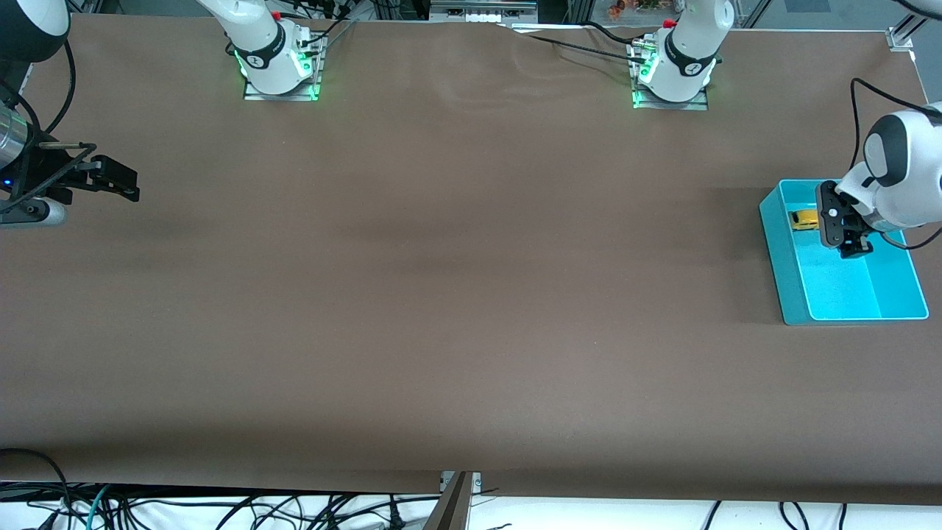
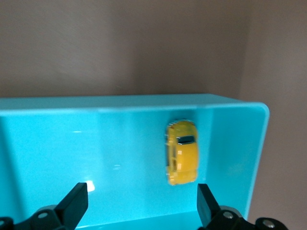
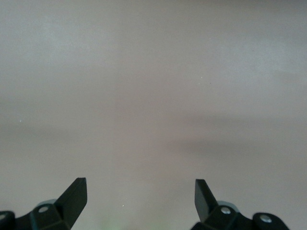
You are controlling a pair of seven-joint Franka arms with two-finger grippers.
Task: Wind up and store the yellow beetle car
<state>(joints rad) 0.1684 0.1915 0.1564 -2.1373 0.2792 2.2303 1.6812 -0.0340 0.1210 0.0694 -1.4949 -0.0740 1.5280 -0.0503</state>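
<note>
The yellow beetle car [image 1: 804, 219] lies on the floor of the teal bin [image 1: 773, 243], at the bin's end farther from the front camera. In the left wrist view the car [image 2: 182, 152] rests near a bin wall [image 2: 235, 143], free of the fingers. My left gripper [image 1: 844, 234] is open and empty, over the bin beside the car; it also shows in its own wrist view [image 2: 142, 201]. My right gripper [image 1: 125, 182] is open and empty, waiting over bare table at the right arm's end; it also shows in its own wrist view [image 3: 141, 196].
The bin stands at the left arm's end of the table, close to the table edge. A brown cloth [image 1: 456, 294] covers the table. Both arm bases [image 1: 280, 62] stand along the edge farthest from the front camera.
</note>
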